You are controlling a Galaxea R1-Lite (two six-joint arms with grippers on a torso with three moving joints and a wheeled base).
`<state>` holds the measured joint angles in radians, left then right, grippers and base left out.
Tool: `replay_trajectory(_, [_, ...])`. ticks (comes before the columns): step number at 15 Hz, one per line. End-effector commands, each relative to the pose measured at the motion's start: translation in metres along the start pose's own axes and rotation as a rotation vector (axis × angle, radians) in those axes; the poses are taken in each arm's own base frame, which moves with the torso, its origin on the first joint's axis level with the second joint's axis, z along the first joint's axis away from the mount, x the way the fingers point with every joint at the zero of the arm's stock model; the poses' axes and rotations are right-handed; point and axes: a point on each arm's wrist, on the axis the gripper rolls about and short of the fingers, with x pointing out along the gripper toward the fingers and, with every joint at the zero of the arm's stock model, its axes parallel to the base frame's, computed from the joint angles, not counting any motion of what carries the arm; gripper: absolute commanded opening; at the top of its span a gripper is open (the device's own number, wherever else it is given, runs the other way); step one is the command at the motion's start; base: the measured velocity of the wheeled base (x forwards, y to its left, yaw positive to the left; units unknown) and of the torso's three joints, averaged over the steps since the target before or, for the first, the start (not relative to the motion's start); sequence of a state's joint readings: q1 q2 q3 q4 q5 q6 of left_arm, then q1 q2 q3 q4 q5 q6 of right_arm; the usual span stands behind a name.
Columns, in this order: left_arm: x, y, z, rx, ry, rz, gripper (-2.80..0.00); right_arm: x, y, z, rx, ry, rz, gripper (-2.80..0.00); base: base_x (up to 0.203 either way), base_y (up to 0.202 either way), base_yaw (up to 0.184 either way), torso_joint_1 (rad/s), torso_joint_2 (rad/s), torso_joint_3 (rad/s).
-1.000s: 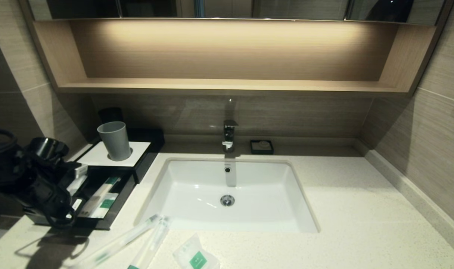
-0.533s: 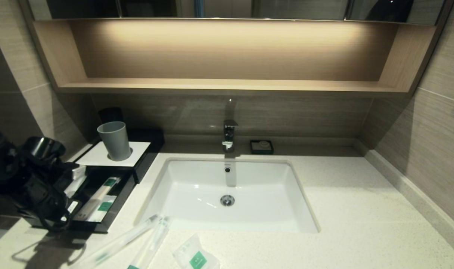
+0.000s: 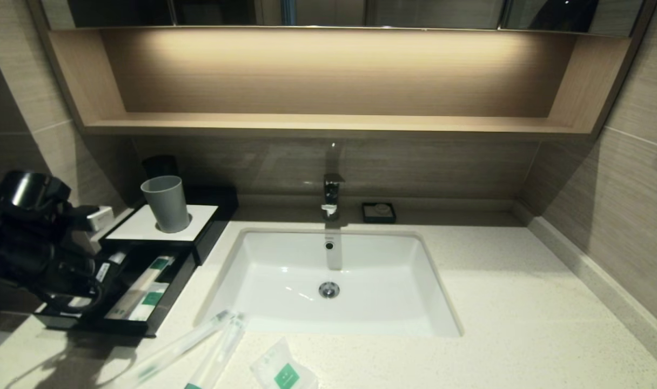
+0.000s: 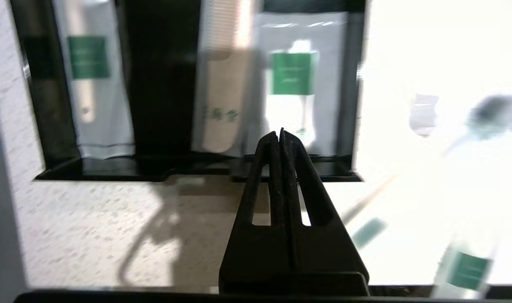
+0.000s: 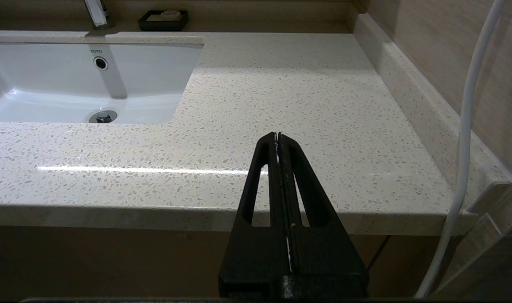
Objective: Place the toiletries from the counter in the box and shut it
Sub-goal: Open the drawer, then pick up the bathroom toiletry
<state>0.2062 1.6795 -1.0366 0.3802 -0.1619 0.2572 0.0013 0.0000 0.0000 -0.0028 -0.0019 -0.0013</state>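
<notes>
The black box with a white top panel (image 3: 136, 227) stands at the counter's left, its drawer (image 3: 118, 327) pulled out toward me with several green-labelled packets inside. Two clear-wrapped sticks (image 3: 177, 346) (image 3: 218, 354) and a flat sachet with a green label (image 3: 281, 371) lie on the counter (image 3: 496, 302) in front of the sink. My left arm (image 3: 37, 254) hangs at the drawer's left side. The left gripper (image 4: 280, 133) is shut and empty, just in front of the drawer's front wall (image 4: 155, 168). My right gripper (image 5: 278, 135) is shut and empty over the counter's front right edge.
A grey cup (image 3: 166, 203) stands on the box's white panel. The white sink (image 3: 285, 270) sits mid-counter with a faucet (image 3: 332, 195) behind it and a small black soap dish (image 3: 379, 212) beside that. A wooden shelf (image 3: 328, 123) runs above. A wall bounds the right.
My left arm has risen and drawn back to the left, off the drawer's interior. The drawer stands slightly farther out than a second ago. The sticks and sachet have not moved.
</notes>
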Motion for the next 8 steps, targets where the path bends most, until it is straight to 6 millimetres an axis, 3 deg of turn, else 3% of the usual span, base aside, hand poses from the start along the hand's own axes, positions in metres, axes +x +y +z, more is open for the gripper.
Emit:
replay_trajectory(1, [-0.023,-0.008,-0.002,0.017,-0.082,-0.094,-2.80,0.000,0.000,0.000,0.000,0.000,0.001,-2.80,0.000,0.000,0.000,0.000,0.00,0.000])
replay_trajectory(5, [-0.044,-0.020,-0.011,0.041,-0.135,-0.226,-2.80,0.000,0.000,0.000,0.000,-0.002,0.001,-2.80,0.000,0.000,0.000,0.000,0.00,0.000])
replay_trajectory(8, [-0.048,-0.044,-0.023,0.120,-0.099,-0.300,-2.80,0.000,0.000,0.000,0.000,0.000,0.001,-2.80,0.000,0.000,0.000,0.000,0.00,0.000])
